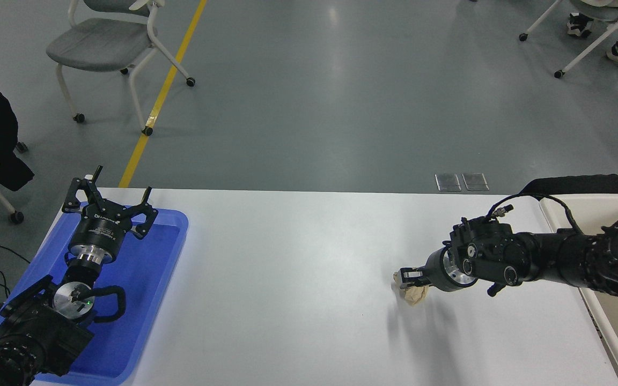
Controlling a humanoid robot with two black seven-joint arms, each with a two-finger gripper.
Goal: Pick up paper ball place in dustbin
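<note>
Over at the left the left end effector (109,205) sits parked above the blue tray (164,257), its fingers spread wide and holding nothing, well out of the way. The middle of the white desk (287,268) is open, so there is plenty of room there. Further right, the right end effector (409,281) reaches in sideways and seems to be pinching the paper ball (415,295), which sits low, at or just above the desk surface; from here I cannot quite tell whether it is lifted yet, as the fingers hide much of it. To do this well, I reckon the grip wants to stay firm on the crumpled wad while it rises straight up, high enough to clear the thick rim before swinging right. The dustbin (558,236) lies at the desk's right edge, partly under the arm, so the carry is short but the rim is the thing to mind.
</note>
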